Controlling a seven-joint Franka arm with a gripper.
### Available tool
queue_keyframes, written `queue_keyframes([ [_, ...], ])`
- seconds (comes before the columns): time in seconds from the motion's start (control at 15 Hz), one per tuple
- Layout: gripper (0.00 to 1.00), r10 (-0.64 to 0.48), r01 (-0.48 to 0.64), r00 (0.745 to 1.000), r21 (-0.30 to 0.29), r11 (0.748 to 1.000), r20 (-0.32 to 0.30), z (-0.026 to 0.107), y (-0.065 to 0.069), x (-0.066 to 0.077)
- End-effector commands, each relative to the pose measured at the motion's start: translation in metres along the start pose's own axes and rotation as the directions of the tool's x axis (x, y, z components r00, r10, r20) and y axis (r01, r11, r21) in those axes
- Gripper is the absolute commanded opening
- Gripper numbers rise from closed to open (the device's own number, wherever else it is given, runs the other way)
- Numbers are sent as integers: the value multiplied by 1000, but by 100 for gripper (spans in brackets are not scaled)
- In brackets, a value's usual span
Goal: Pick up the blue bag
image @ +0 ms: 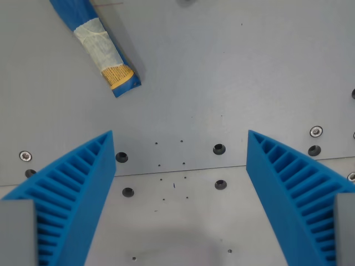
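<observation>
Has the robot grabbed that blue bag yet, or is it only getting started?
Only getting started. Done: nothing that shows; the blue bag lies flat on the grey table, at the upper left of the wrist view. In hand: the claw is open and empty, its two blue fingers spread over bare table, apart from the bag. Left: move over the bag, close on it and lift.

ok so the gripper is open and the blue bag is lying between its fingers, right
Not quite. The gripper is open, but the blue bag is not between its fingers; it lies on the table beyond them, toward the wrist view's upper left, as the wrist view shows.
</observation>
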State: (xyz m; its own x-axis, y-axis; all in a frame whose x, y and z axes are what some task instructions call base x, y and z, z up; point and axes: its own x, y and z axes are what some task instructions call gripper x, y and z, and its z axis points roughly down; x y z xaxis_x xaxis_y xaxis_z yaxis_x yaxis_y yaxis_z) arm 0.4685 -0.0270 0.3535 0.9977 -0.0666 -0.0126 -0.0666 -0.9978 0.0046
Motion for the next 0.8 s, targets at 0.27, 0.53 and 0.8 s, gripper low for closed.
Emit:
queue_keyframes([
  [0.27,100,0,0,1000,0,1000,-4,-2,0,0],
  [0.53,100,-4,4,1000,0,1000,-4,-1,0,0],
  [0.8,100,-14,14,1000,0,1000,-4,1,-1,0],
])
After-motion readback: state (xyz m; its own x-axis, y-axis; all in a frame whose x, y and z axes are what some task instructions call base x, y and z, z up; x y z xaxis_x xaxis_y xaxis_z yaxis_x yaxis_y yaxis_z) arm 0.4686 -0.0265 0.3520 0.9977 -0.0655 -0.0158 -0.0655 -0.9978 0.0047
